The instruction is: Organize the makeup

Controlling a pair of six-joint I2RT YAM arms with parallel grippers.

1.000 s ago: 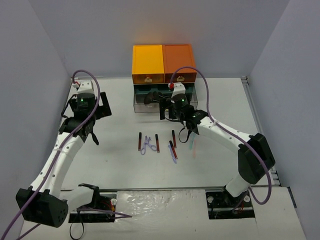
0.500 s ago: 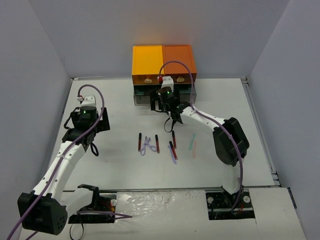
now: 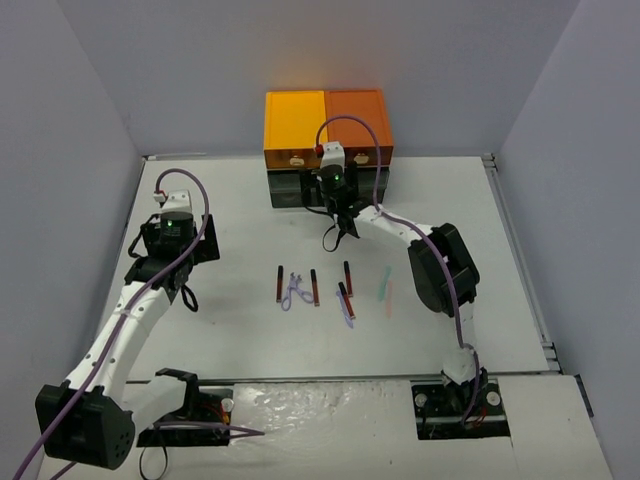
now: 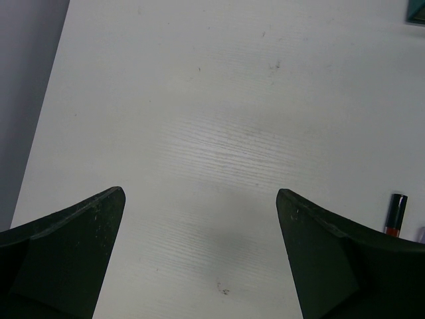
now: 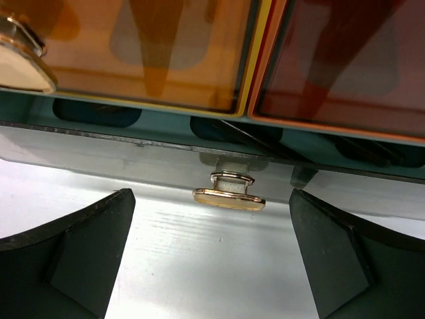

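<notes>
The makeup lies in a row mid-table: red-black pencils, a purple scissor-like curler, a purple stick, a mint stick and a pink stick. My right gripper is open and empty at the front of the drawer box's dark lower drawer. In the right wrist view the gripper has the drawer's gold handle between its fingertips, untouched. My left gripper is open and empty over bare table at the left. One pencil tip shows at its right.
The orange-and-yellow drawer box stands at the back centre against the wall. Its upper drawers show dark shapes of things inside. Grey walls close in the left, right and back. A corner of the box shows far up in the left wrist view.
The lower drawer, pulled out a second ago, has slid back into the box. My right gripper has moved back with it. My left arm shifted slightly and now holds still.
</notes>
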